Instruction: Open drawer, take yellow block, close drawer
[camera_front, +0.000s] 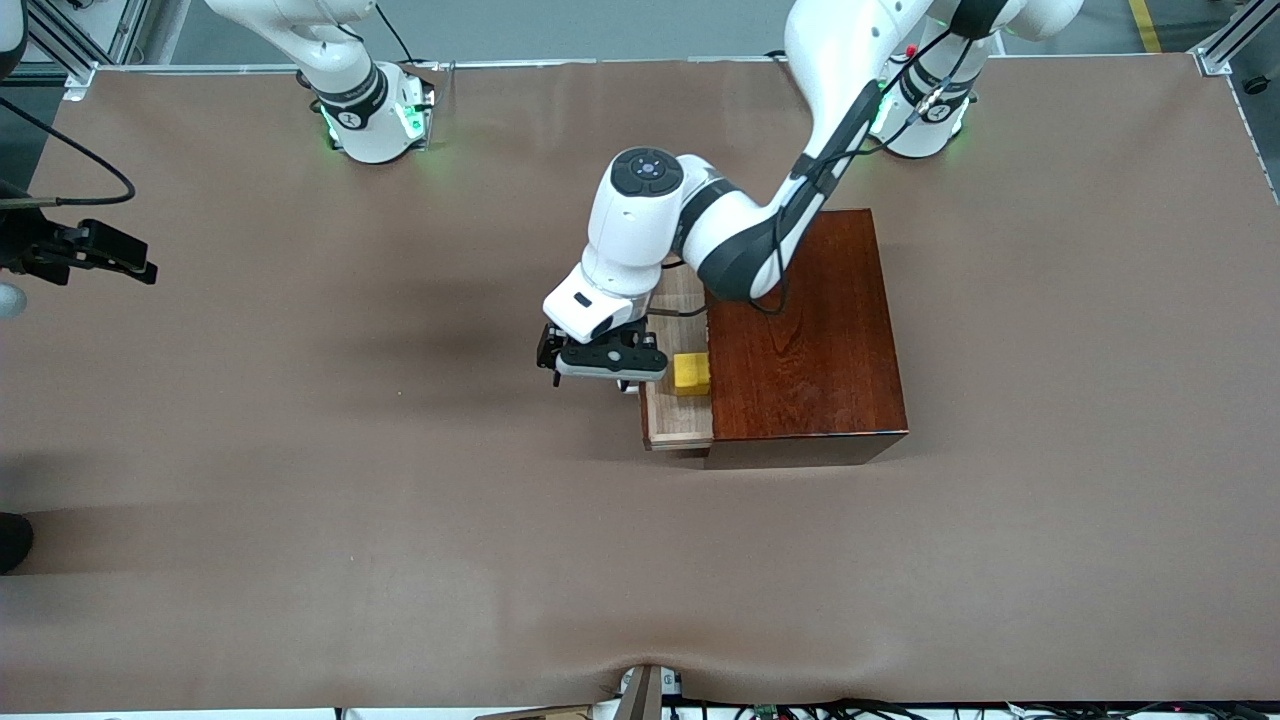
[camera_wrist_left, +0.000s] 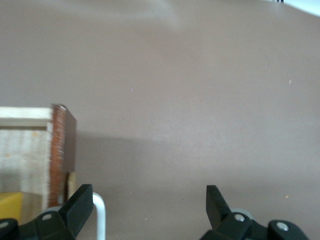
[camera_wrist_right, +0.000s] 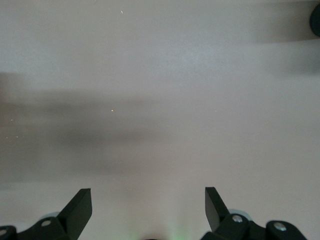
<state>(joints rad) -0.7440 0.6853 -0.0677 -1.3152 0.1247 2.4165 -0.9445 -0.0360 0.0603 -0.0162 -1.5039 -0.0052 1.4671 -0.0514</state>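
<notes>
A matte brown cloth covers the table (camera_front: 300, 520), faintly rippled at its near edge. On it sits the box (camera_front: 815, 330), glossy reddish-brown wood with square corners. The drawer (camera_front: 677, 415) stands partly out toward the right arm's end — pale, grainy wood, with a white rounded bar handle (camera_wrist_left: 101, 215). In the drawer, against the box's front, lies the block (camera_front: 692, 373), a small plain yellow cube.

The left gripper (camera_front: 598, 372) hangs just outside the drawer front, fingers (camera_wrist_left: 80, 207) spread and holding nothing; one finger is by the handle, the block just beside it, apart.

The right gripper (camera_wrist_right: 148, 212) waits over bare cloth — fingers spread, holding nothing.
</notes>
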